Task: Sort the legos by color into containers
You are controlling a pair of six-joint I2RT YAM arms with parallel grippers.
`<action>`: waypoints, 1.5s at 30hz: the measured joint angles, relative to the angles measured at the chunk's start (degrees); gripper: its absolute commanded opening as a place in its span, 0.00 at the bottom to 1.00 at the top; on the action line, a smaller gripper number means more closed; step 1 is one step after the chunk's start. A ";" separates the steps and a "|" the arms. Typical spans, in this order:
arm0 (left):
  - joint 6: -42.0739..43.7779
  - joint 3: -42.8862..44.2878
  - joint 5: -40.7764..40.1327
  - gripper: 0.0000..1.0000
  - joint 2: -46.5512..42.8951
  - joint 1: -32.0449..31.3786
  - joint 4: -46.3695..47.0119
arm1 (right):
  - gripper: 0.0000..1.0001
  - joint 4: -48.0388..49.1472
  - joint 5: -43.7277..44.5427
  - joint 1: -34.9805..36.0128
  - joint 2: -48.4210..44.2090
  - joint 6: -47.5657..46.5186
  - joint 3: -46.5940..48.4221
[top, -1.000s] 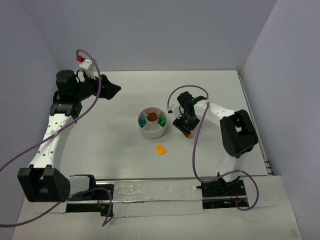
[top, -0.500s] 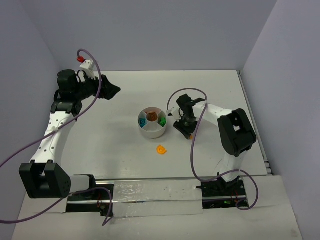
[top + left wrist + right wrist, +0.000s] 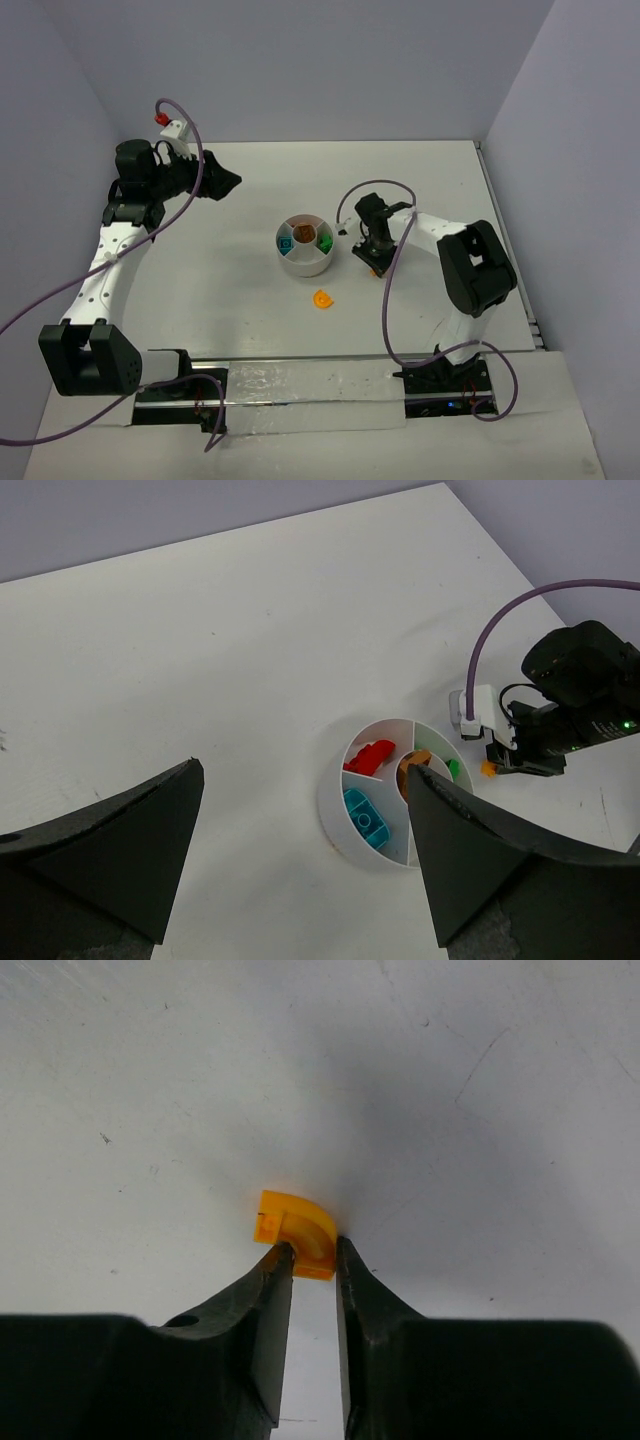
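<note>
A white table [image 3: 240, 300] fills the floor of a booth with plain pale lavender walls [image 3: 300, 70]. At its near edge the two arm bases sit on a shiny rail [image 3: 310, 385], with purple cables [image 3: 388, 300] looping up from them.

Just beyond the rail, a loose yellow-orange curved brick [image 3: 322, 299] lies alone on the bare table, a little nearer than the white dish [image 3: 303, 264] and apart from it.

The dish stands near the middle of the table. The left wrist view shows a red brick [image 3: 372, 756] in one wedge and a teal brick [image 3: 365, 815] in the wedge next to it. A brown-orange brick [image 3: 408, 770] lies at the central well and a green brick [image 3: 452, 768] in a wedge on the far side. Both are partly hidden by the edge of the finger on the right of that view.

Just to the right of the dish, the right gripper [image 3: 373, 262] points down low over the table. Its wrist camera shows the jaws drawn together, pinching the near end of a second yellow-orange curved brick [image 3: 297, 1230] between the fingertips [image 3: 280, 1260]. That brick is outside the dish, at table level beside its right wall. From these views I cannot tell whether it is lifted clear of the surface.

Farther back on the left, the left gripper [image 3: 222, 180] is held high above the table, well away from the dish. Its two dark fingers [image 3: 120, 840] are spread wide with nothing between them.
</note>
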 measured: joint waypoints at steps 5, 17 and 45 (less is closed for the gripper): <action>-0.17 0.00 0.00 0.92 0.14 0.00 -0.01 | 0.09 0.83 -0.08 -0.25 -1.96 0.40 -2.03; -2.45 0.00 -1.54 0.99 0.97 0.00 0.03 | 0.00 -0.89 -4.73 -5.80 -13.10 0.71 -2.24; -5.88 -1.36 -10.24 0.99 0.30 0.00 -4.11 | 0.00 -1.53 -10.36 15.97 -9.33 11.98 14.84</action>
